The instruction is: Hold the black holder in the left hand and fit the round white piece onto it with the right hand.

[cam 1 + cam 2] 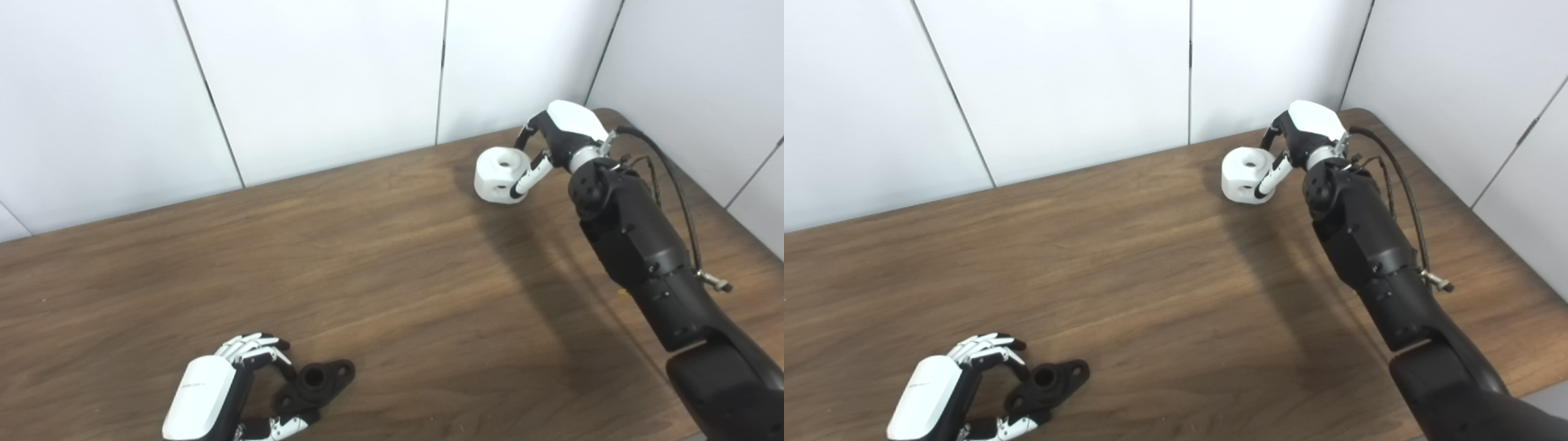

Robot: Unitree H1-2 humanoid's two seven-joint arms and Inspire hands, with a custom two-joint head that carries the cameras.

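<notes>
The black holder (316, 381), a flat flange with a round hub and holes, lies on the table near the front left. My left hand (211, 392) is curled round its left end, with fingers (260, 350) against the hub and the thumb (288, 422) against the near lobe. The round white piece (502, 174), with a hole in its top, rests on the table at the far right. My right hand (554, 144) is closed on it from the right, with the thumb (530, 179) on its near side and fingers (531, 131) behind it.
The brown wooden table (398, 275) runs to white wall panels at the back and right. Its rounded far right corner (612, 113) is just behind my right hand. A black cable (674, 184) loops off the right forearm.
</notes>
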